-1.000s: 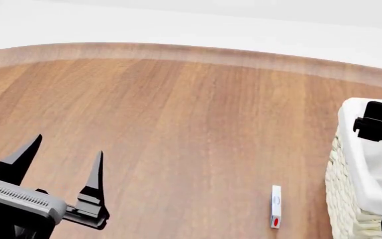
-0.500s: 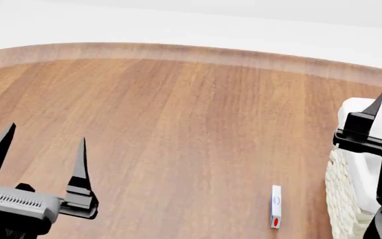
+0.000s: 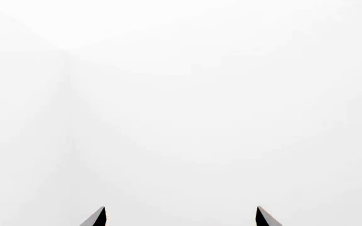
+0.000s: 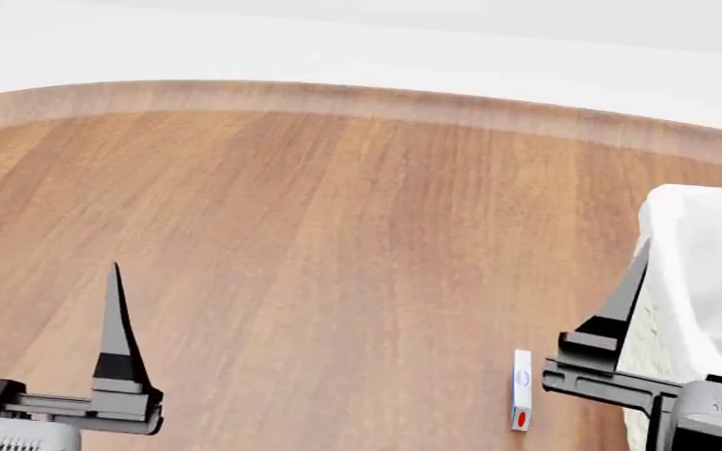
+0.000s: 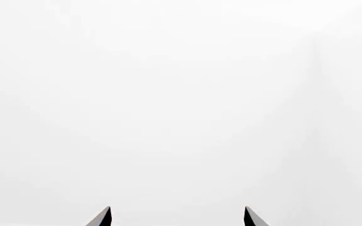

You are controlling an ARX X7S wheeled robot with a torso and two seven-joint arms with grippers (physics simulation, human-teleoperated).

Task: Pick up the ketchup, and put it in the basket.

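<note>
The basket [image 4: 662,348], cream wicker with a white cloth liner, stands at the right edge of the head view, partly cut off. No orange-red ketchup bottle shows in any view. My left gripper [image 4: 38,258] is open and empty at the lower left, above the wooden table; its wrist view [image 3: 181,217] shows only blank white between the spread tips. My right gripper [image 5: 177,217] is open and empty, also facing blank white. In the head view one of its fingers [image 4: 622,305] stands just in front of the basket's near left corner.
A small narrow white item with a red and a blue mark [image 4: 521,391] lies on the wooden table [image 4: 336,207] just left of the basket. The table's curved far edge meets a white wall.
Both grippers have dropped toward the bottom of the head view. The left one moved left; the right one came down and left from over the basket's rim.
</note>
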